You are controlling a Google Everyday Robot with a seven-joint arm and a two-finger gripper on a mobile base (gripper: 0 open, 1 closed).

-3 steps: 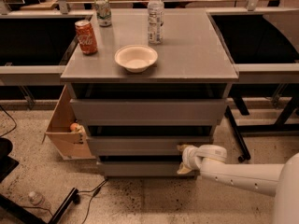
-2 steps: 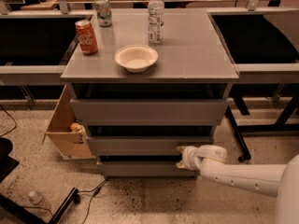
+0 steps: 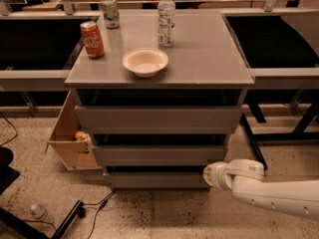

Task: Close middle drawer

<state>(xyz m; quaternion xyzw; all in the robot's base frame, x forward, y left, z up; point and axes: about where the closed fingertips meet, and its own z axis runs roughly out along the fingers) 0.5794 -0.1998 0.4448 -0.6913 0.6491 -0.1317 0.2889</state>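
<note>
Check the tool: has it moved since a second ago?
Yes, slightly. The tool has drifted right, from over the lowest drawer front to its right edge, below the middle drawer.

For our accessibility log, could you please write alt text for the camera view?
The pincer of a white arm sits low at the right of a grey cabinet, just below the middle drawer. On top: bowl, red can, second can, bottle.

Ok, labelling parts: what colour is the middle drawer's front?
The middle drawer is matte grey, camera view; hand below its right end.
</note>
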